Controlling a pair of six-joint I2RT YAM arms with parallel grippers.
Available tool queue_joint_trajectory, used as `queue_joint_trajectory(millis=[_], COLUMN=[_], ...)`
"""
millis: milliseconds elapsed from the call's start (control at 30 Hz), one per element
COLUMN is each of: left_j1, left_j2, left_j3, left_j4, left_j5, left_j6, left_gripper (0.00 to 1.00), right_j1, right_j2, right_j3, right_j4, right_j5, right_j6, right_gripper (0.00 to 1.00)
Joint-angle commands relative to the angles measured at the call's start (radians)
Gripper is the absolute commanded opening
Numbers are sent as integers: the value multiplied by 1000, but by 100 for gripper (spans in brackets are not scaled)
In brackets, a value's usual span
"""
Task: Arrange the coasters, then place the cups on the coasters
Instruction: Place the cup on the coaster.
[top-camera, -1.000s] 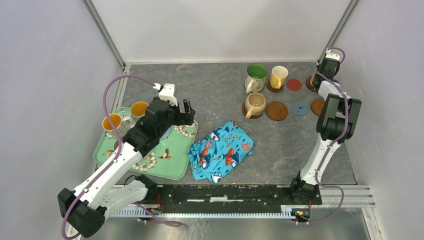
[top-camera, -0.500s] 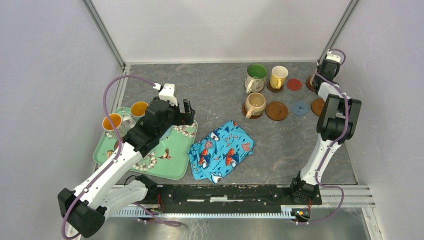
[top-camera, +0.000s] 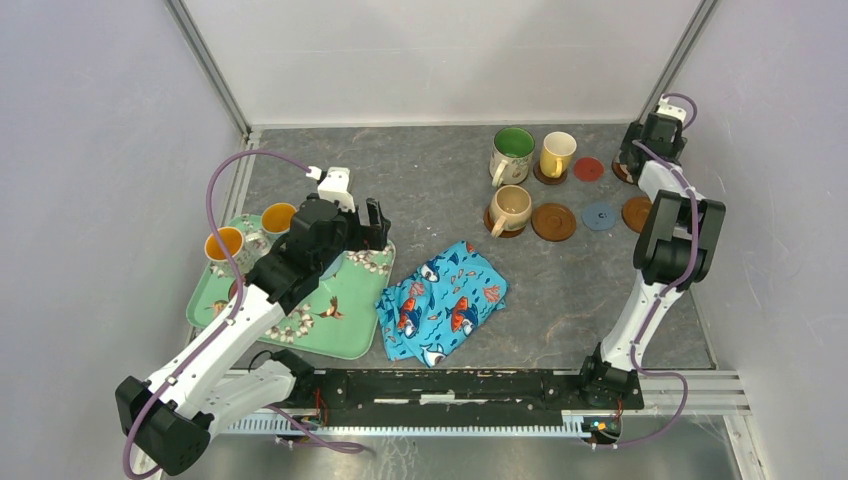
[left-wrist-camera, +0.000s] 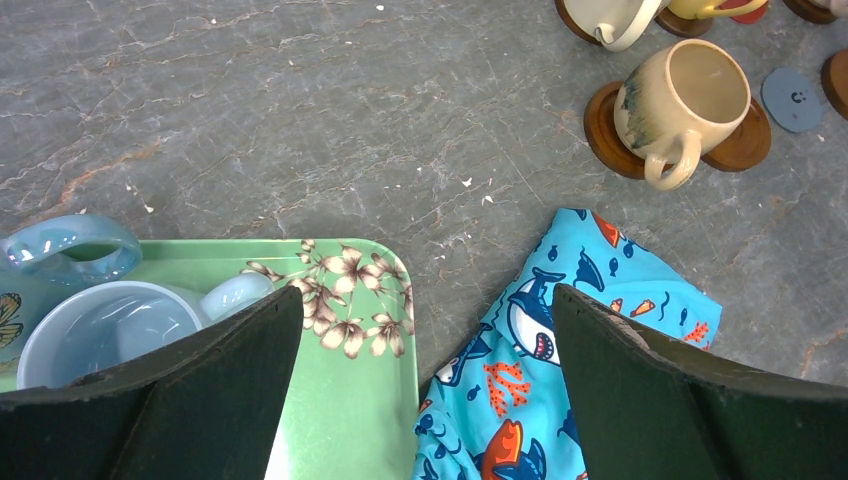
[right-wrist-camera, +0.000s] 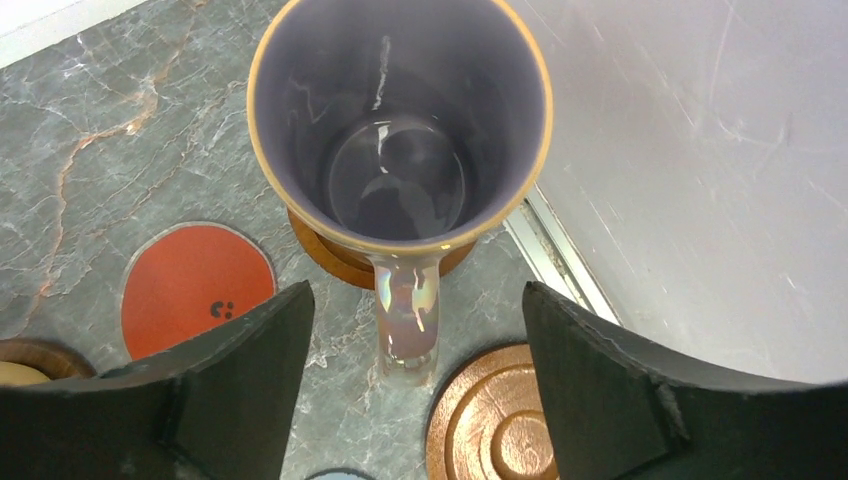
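Observation:
In the far right corner my right gripper (right-wrist-camera: 415, 297) stands open around the handle of a lilac-lined cup (right-wrist-camera: 398, 120), without touching it. That cup stands upright on a brown coaster (right-wrist-camera: 335, 256). Beside it lie a red coaster (right-wrist-camera: 197, 288) and a ringed brown coaster (right-wrist-camera: 495, 420). In the top view, the green-inside cup (top-camera: 512, 152), yellow cup (top-camera: 557, 152) and beige cup (top-camera: 512, 207) each sit on a brown coaster. A ringed brown coaster (top-camera: 553, 221) and a blue-grey coaster (top-camera: 600, 215) lie bare. My left gripper (left-wrist-camera: 428, 300) hangs open and holds nothing, over the tray's right edge.
A green floral tray (top-camera: 340, 325) at the left holds two orange-lined cups (top-camera: 225, 243) and a light blue cup (left-wrist-camera: 100, 330). A blue fish-print cloth (top-camera: 443, 300) lies crumpled in the middle. The enclosure's right wall (right-wrist-camera: 700, 150) stands close to the lilac-lined cup.
My right gripper has opened and let go of the lilac-lined cup's handle, and its wrist has shifted slightly. The left arm has not moved.

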Motion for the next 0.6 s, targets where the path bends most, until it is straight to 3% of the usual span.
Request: queue_joint_trajectory(millis=[0, 200, 567], left_j1=[-5, -5, -4], left_j2=[-6, -1, 12], left_j3=[8, 13, 43], left_j4=[30, 13, -140], left_j5=[-5, -17, -161], left_j6=[21, -9, -191], left_gripper=[100, 100, 100], right_j1=[-2, 7, 53], right_j2=[-100, -243, -556], right_j3=[57, -46, -358], right_j4=[-78, -105, -65], right_j5=[47, 59, -29], right_j6=[59, 100, 130], right_gripper=[85, 98, 98])
